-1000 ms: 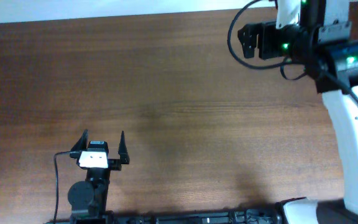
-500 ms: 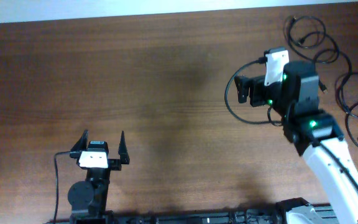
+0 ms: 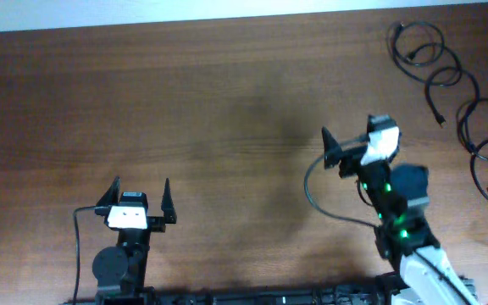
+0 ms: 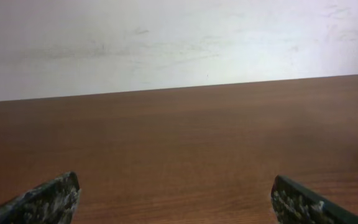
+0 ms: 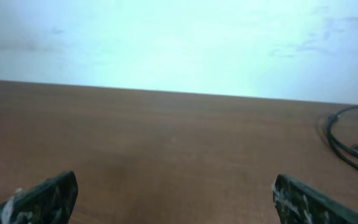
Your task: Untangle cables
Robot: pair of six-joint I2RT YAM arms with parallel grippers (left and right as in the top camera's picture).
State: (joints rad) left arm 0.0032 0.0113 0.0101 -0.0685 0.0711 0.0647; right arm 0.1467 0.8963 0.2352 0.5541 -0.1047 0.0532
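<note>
The cables (image 3: 456,80) lie as loose thin black loops at the far right of the table in the overhead view, apart from both arms. One loop edge shows at the right of the right wrist view (image 5: 347,140). My right gripper (image 3: 335,151) is open and empty, left of the cables, over bare wood right of centre. My left gripper (image 3: 139,191) is open and empty near the front left edge. Both wrist views show wide-apart fingertips over bare wood, the left gripper (image 4: 176,199) and the right gripper (image 5: 176,196).
The brown wooden table (image 3: 210,110) ends at a pale wall along the back (image 3: 142,13). Thicker black wires run from each arm, one beside the left base (image 3: 76,246) and one curving under the right wrist (image 3: 312,199).
The right arm has swung from the far right back corner toward the front and centre, empty, uncovering the cable loops. The left arm has not moved.
</note>
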